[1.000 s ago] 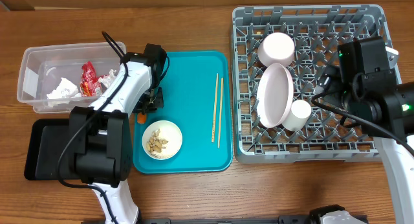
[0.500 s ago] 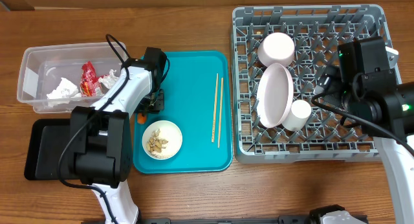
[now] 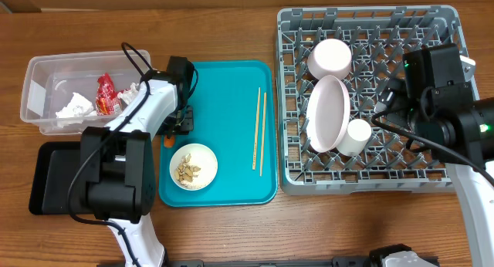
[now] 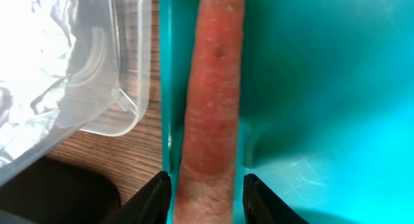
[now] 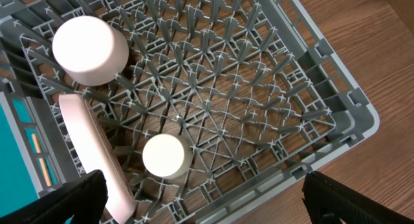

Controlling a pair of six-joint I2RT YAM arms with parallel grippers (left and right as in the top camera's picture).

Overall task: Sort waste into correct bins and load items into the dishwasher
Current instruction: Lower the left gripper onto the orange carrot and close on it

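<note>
The orange carrot [image 4: 213, 101] lies along the left rim of the teal tray [image 4: 323, 88]. My left gripper [image 4: 207, 201] straddles its end, open, with a narrow gap on each side. From overhead the carrot [image 3: 166, 141] peeks out below the left gripper [image 3: 179, 126]. White tissues [image 3: 73, 106] and the red wrapper [image 3: 106, 93] lie in the clear tub [image 3: 38, 105]. The black tray [image 3: 54, 182] sits in front of the tub. A bowl with nut scraps [image 3: 193, 167] and chopsticks [image 3: 258, 132] rest on the teal tray. The right gripper [image 5: 207, 198] hangs wide open over the dish rack [image 5: 336, 127].
The rack [image 3: 440, 28] holds the plate [image 3: 327, 113] on edge, an upturned bowl [image 3: 330, 59] and the cup [image 3: 358, 136]. In the left wrist view the tub's corner [image 4: 77, 62] stands just left of the carrot, with bare wood between them.
The left jaws have spread apart off the carrot, which stays on the tray's edge. The left wrist has sunk slightly toward the tray. The right arm has not moved.
</note>
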